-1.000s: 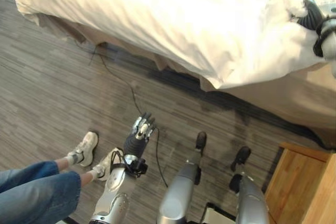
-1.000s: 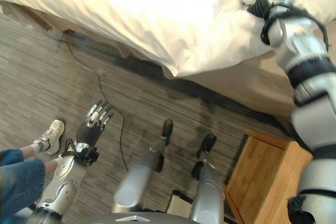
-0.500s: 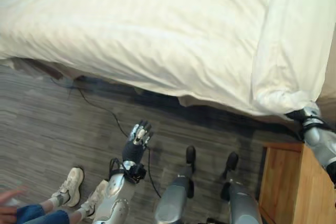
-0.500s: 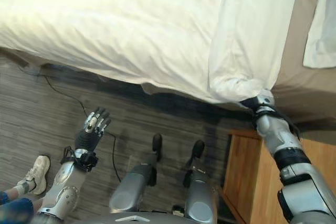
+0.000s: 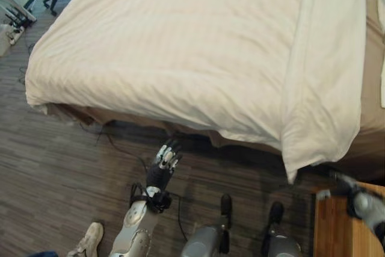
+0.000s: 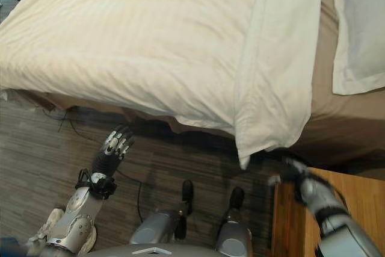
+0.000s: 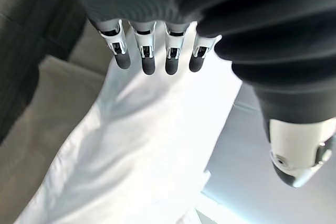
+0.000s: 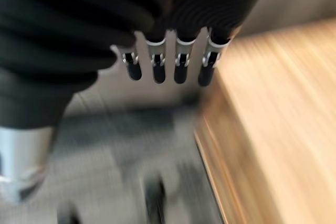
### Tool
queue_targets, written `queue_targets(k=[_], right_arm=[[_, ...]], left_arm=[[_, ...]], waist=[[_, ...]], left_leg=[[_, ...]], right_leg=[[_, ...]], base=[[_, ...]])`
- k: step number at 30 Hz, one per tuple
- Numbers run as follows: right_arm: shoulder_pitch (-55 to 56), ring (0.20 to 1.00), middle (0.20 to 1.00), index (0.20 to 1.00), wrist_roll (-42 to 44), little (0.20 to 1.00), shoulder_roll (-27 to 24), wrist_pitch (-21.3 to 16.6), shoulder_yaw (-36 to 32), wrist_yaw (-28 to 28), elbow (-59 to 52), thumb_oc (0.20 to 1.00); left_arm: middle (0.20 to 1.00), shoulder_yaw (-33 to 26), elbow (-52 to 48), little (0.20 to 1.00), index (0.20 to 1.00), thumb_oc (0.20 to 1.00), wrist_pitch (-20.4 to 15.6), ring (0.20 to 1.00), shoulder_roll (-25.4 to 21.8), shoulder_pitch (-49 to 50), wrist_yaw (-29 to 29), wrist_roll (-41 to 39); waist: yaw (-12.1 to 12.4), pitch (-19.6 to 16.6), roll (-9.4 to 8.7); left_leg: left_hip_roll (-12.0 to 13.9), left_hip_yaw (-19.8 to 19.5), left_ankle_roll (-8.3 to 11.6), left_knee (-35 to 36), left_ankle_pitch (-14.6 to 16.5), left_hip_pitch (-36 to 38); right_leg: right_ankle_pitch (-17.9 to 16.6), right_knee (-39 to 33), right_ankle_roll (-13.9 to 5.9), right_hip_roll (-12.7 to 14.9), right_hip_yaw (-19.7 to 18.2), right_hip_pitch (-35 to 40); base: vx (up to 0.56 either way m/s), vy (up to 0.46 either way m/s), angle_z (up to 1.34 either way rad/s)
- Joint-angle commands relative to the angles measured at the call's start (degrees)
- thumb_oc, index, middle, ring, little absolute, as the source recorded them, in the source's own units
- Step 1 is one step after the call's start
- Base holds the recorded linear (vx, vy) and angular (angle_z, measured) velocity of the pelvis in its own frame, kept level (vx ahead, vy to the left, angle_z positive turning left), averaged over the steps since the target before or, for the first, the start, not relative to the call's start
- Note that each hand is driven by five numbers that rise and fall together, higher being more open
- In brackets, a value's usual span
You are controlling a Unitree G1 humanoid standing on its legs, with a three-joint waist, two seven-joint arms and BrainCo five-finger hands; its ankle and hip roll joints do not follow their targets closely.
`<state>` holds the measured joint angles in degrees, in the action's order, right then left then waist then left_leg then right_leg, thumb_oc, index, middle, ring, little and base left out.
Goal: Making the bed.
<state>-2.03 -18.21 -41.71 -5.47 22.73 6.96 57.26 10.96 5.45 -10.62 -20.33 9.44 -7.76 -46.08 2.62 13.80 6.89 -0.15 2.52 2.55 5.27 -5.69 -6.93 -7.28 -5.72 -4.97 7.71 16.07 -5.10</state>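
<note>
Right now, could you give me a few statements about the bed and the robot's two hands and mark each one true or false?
1. The white duvet is spread over the bed, with one corner hanging over the near edge. True.
2. The right hand is clutching that hanging corner. False: it is open, beside the wooden nightstand and apart from the cloth.
3. The left hand hangs over the floor with straight fingers, holding nothing. True.
4. A pillow lies on the floor. False: it lies on the bed, near the right edge of the right eye view.
</note>
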Motion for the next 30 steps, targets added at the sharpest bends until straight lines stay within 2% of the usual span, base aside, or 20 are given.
queue_targets(k=[1, 3, 4, 5, 6, 7, 8, 9, 10, 11, 12, 14, 15, 17, 20, 21, 23, 24, 25, 30], right_arm=[[0.9, 1.0, 1.0, 1.0, 4.0, 1.0, -1.49, 1.65, -1.89, 2.4, 7.31, 1.0], [0.36, 1.0, 1.0, 1.0, 5.44, 1.0, -2.33, 2.58, -6.55, -1.35, 9.89, 1.0], [-0.64, 1.0, 1.0, 1.0, 9.23, 1.0, -3.37, 3.18, -11.76, -5.3, 9.03, 1.0], [-0.19, 1.0, 1.0, 1.0, 16.79, 1.0, -4.66, 3.0, -20.09, -9.81, 0.81, 1.0], [1.38, 1.0, 1.0, 1.0, 31.49, 1.0, -1.2, -1.4, -26.8, -10.45, -12.38, 1.0], [1.53, 1.0, 1.0, 1.0, 31.5, 1.0, -1.18, -1.34, -26.94, -10.44, -12.51, 1.0], [1.13, 1.0, 1.0, 1.0, 44.01, 1.0, 3.88, -4.27, -30.96, -11.14, -17.21, 1.0], [0.78, 0.2, 0.2, 0.2, 59.5, 0.2, 12.34, -7.25, -33.03, -8.29, -25.96, 0.2], [0.86, 0.2, 0.2, 0.2, 59.48, 0.2, 12.41, -7.2, -33.08, -8.32, -26.08, 0.2], [1.66, 0.2, 0.2, 0.2, 67.6, 0.2, 17.58, -7.43, -31.32, -5.38, -36.67, 0.2], [1.73, 0.2, 0.2, 0.2, 67.57, 0.2, 17.63, -7.39, -31.33, -5.43, -36.78, 0.2], [1.68, 0.2, 0.2, 0.2, 73.44, 0.2, 20.21, -5.98, -27.61, -1.6, -41.89, 0.2], [0.45, 0.2, 0.2, 0.2, 75.59, 0.2, 20.35, -4.44, -23.75, 0.95, -43.29, 0.2], [-3.06, 0.2, 0.2, 0.2, 74.46, 0.2, 18.94, -3.73, -19.06, 1.3, -43.65, 0.2], [-13.94, 0.2, 0.2, 0.2, 75.75, 0.2, 18.84, -4.37, -15.85, -1.54, -36.75, 0.2], [-14.18, 0.2, 0.2, 0.2, 75.78, 0.2, 18.83, -4.42, -15.81, -1.49, -36.56, 0.2], [-30.08, 0.2, 0.2, 0.2, 75.82, 0.2, 18.47, -4.23, -12.58, -5.11, -24.25, 0.2], [-30.39, 0.2, 0.2, 0.2, 75.89, 0.2, 18.41, -4.27, -12.53, -5.0, -23.98, 0.2], [-39.45, 0.2, 0.2, 0.2, 76.21, 0.2, 17.31, -4.25, -12.31, -6.84, -16.38, 0.2], [-53.61, 0.2, 0.2, 0.2, 75.52, 0.2, 14.63, -4.06, -12.24, -9.04, -5.22, 0.2]], left_arm=[[1.0, -0.1, -0.9, 1.0, 1.0, 1.0, -1.1, 1.0, 0.29, -0.89, -3.02, -0.09], [1.0, -0.87, -0.88, 1.0, 1.0, 1.0, -0.54, 1.0, 0.56, -0.65, -2.13, -0.98], [1.0, -1.52, -0.84, 1.0, 1.0, 1.0, -0.5, 1.0, 0.94, -0.7, -0.92, -1.14], [1.0, -3.09, -1.04, 1.0, 1.0, 1.0, -0.84, 1.0, 1.42, -0.39, 0.99, -0.89], [1.0, -4.02, -0.81, 1.0, 1.0, 1.0, -1.55, 1.0, 2.11, -0.36, 2.06, -0.24], [1.0, -3.95, -0.79, 1.0, 1.0, 1.0, -1.57, 1.0, 2.08, -0.41, 2.06, -0.24], [1.0, -3.86, -0.6, 1.0, 1.0, 1.0, -1.54, 1.0, 2.43, -0.27, 2.56, 0.04], [1.0, -3.77, -0.3, 1.0, 1.0, 1.0, -0.36, 1.0, 2.61, 0.82, 2.91, 0.02], [1.0, -3.76, -0.31, 1.0, 1.0, 1.0, -0.35, 1.0, 2.55, 0.82, 2.91, 0.02], [1.0, -3.47, -0.17, 1.0, 1.0, 1.0, 0.95, 1.0, 2.59, 2.17, 2.51, -0.13], [1.0, -3.48, -0.18, 1.0, 1.0, 1.0, 0.97, 1.0, 2.55, 2.19, 2.51, -0.14], [1.0, -2.71, -0.61, 1.0, 1.0, 1.0, 1.73, 1.0, 2.36, 2.96, 1.71, 0.23], [1.0, -2.09, -1.13, 1.0, 1.0, 1.0, 1.97, 1.0, 1.93, 3.18, 1.15, 0.07], [1.0, -0.58, -1.45, 1.0, 1.0, 1.0, 2.02, 1.0, 1.21, 2.94, 0.23, -0.22], [1.0, 1.78, -1.95, 1.0, 1.0, 1.0, 1.36, 1.0, -0.2, 1.78, 0.04, -0.15], [1.0, 1.72, -1.92, 1.0, 1.0, 1.0, 1.35, 1.0, -0.17, 1.67, 0.04, -0.15], [1.0, 4.91, -1.7, 1.0, 1.0, 1.0, 0.43, 1.0, -0.39, -0.75, 0.68, -0.95], [1.0, 4.86, -1.66, 1.0, 1.0, 1.0, 0.43, 1.0, -0.33, -0.9, 0.68, -0.95], [1.0, 6.39, -1.7, 1.0, 1.0, 1.0, 0.03, 1.0, -0.95, -2.02, 0.79, -1.1], [1.0, 7.79, -2.2, 1.0, 1.0, 1.0, -0.48, 1.0, -1.25, -3.68, 1.12, -1.93]], waist=[[-1.0, -1.82, -3.01], [-1.24, -2.98, -3.99], [-1.67, -3.37, -4.38], [-3.13, -3.56, -4.67], [-4.44, -4.05, -4.86], [-4.31, -4.15, -4.87], [-4.63, -4.44, -4.88], [-4.97, -4.85, -4.7], [-4.92, -4.98, -4.75], [-5.05, -5.33, -4.57], [-5.03, -5.5, -4.61], [-4.74, -5.61, -4.39], [-4.35, -5.54, -4.29], [-3.51, -5.6, -3.88], [-1.97, -5.08, -2.6], [-1.98, -4.94, -2.6], [0.27, -4.06, -0.48], [0.26, -3.93, -0.43], [1.45, -3.53, 0.79], [3.77, -3.07, 2.86]], left_leg=[[0.07, -2.41, 1.35, -0.27, -0.8, -0.28], [0.32, -1.9, 1.25, -0.27, -0.42, 0.62], [0.49, -1.25, 1.1, -0.27, -0.31, 0.81], [0.82, -0.03, 1.0, -0.27, 0.11, 1.31], [1.36, 1.62, 0.91, -0.27, 0.69, 1.83], [1.36, 1.67, 0.89, -0.27, 0.56, 1.66], [1.44, 2.19, 0.8, -0.27, 0.81, 1.77], [1.71, 2.87, 0.69, -0.27, 1.41, 2.41], [1.7, 2.9, 0.67, -0.27, 1.24, 2.19], [1.95, 3.48, 0.69, -0.27, 1.69, 2.69], [1.93, 3.5, 0.68, -0.27, 1.52, 2.44], [2.03, 3.7, 0.76, -0.27, 1.47, 2.43], [1.97, 3.72, 0.85, -0.27, 1.36, 2.39], [1.89, 3.75, 0.96, -0.27, 1.18, 2.0], [1.68, 3.89, 1.0, -0.27, 0.87, 1.63], [1.69, 3.93, 1.0, -0.27, 0.87, 1.66], [1.44, 3.84, 1.26, -0.27, 0.3, 0.55], [1.45, 3.86, 1.26, -0.27, 0.3, 0.54], [1.27, 3.67, 1.41, -0.27, -0.07, -0.16], [1.03, 3.55, 1.81, -0.27, -0.82, -1.74]], right_leg=[[5.91, 5.17, -1.43, 0.85, -1.55, 0.35], [5.53, 4.2, -1.63, 0.5, -1.97, 1.37], [5.04, 3.82, -1.74, 0.32, -2.57, 1.29], [4.81, 3.62, -1.9, 0.1, -3.64, 1.22], [4.32, 3.33, -2.0, -0.3, -5.23, 0.79], [4.17, 3.29, -1.99, -0.3, -5.29, 0.62], [4.09, 3.17, -2.0, -0.44, -5.79, 0.39], [4.26, 2.97, -1.87, -0.68, -6.33, 0.53], [4.08, 2.92, -1.85, -0.67, -6.36, 0.32], [4.03, 2.3, -1.71, -0.97, -6.67, 0.63], [3.84, 2.23, -1.69, -0.96, -6.69, 0.41], [3.67, 1.82, -1.59, -1.09, -6.83, 0.37], [3.51, 1.48, -1.57, -1.1, -6.75, 0.43], [3.43, 1.24, -1.52, -1.11, -6.74, 0.01], [3.03, 1.02, -1.47, -0.93, -7.02, -0.4], [3.03, 1.04, -1.47, -0.94, -7.06, -0.39], [2.65, 0.77, -1.33, -0.85, -7.08, -1.28], [2.64, 0.79, -1.33, -0.86, -7.11, -1.31], [2.45, 0.78, -1.34, -0.75, -6.99, -2.03], [2.23, 0.72, -1.27, -0.7, -6.77, -3.44]], base=[[0.05, -0.029, -0.09], [0.07, -0.037, -0.13], [0.07, 0.001, -0.11], [0.06, 0.039, -0.28], [0.04, 0.042, -0.45], [0.03, 0.031, -0.93], [0.04, 0.002, -0.88], [0.04, 0.002, -0.73], [0.07, -0.012, -0.16], [0.0, 0.0, 0.0], [0.03, -0.022, -0.01], [0.01, -0.028, -0.11], [-0.01, -0.04, -0.08], [-0.02, -0.037, 0.0], [-0.01, 0.001, -0.02], [-0.06, 0.015, 0.02], [-0.09, 0.017, 0.03], [-0.09, 0.009, -0.07], [-0.05, 0.004, -0.01], [-0.03, 0.001, 0.02]])
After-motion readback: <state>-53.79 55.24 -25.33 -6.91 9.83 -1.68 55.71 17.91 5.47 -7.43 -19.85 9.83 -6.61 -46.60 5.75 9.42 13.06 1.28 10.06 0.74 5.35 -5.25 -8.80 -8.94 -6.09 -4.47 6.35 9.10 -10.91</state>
